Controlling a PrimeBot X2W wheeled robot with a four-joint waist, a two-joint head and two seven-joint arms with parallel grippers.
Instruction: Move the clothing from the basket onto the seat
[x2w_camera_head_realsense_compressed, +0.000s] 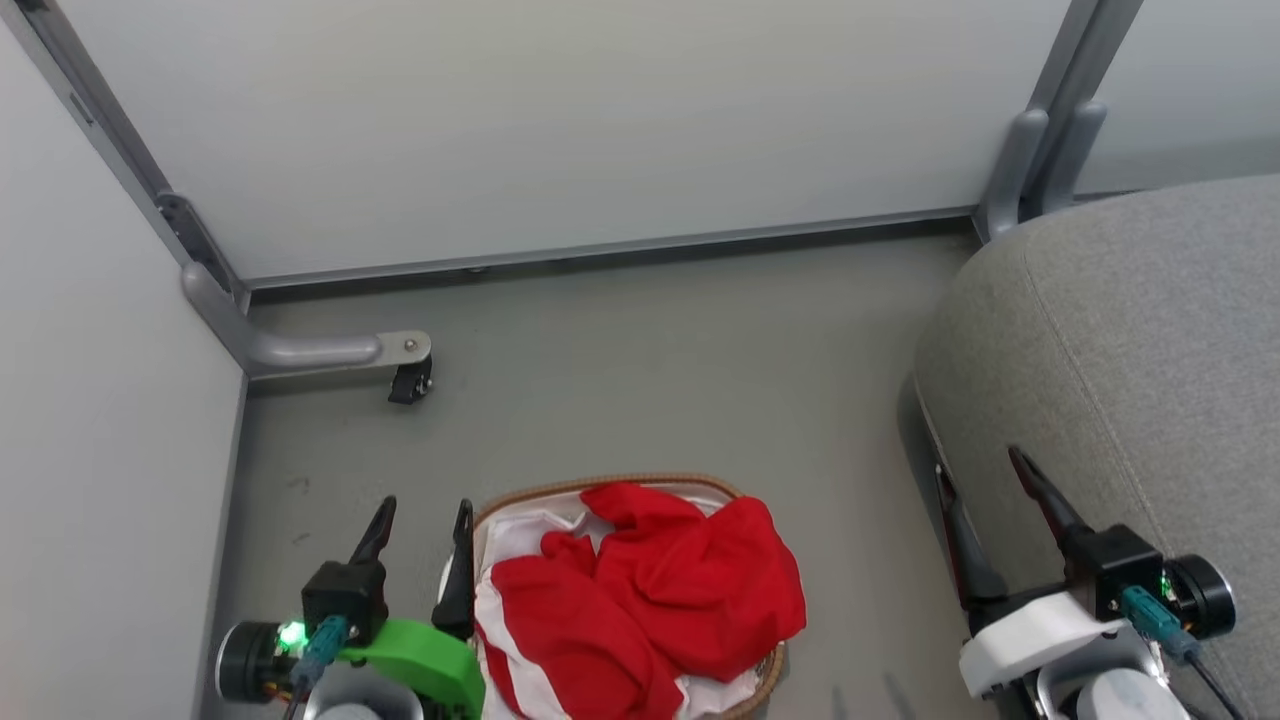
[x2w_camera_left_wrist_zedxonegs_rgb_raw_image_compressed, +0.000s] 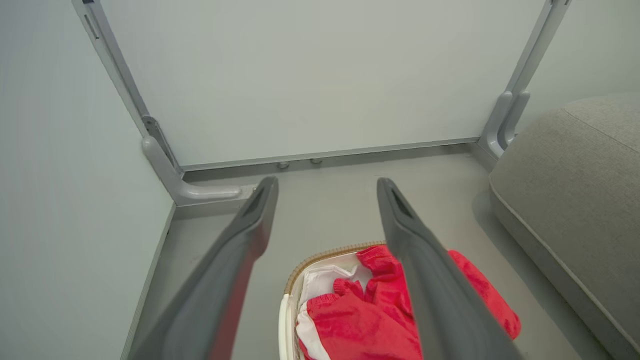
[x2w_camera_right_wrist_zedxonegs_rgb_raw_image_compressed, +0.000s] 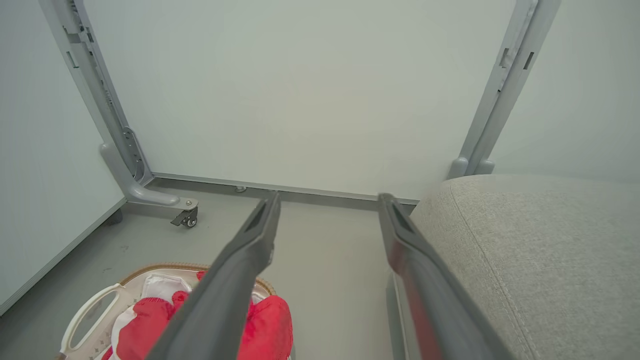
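Well, we see the clothing (x2w_camera_head_realsense_compressed: 650, 590) heaped in the basket (x2w_camera_head_realsense_compressed: 620, 485), spilling over its right rim and covering most of the white liner (x2w_camera_head_realsense_compressed: 520, 535); the frame cuts off the basket's near end. Our left gripper (x2w_camera_head_realsense_compressed: 425, 505) hovers just left of the basket, spread wide and empty, one finger hiding that wall. Our right gripper (x2w_camera_head_realsense_compressed: 978, 462), equally wide and empty, hangs well right of the basket by the seat (x2w_camera_head_realsense_compressed: 1130, 340); we cannot tell whether they touch.
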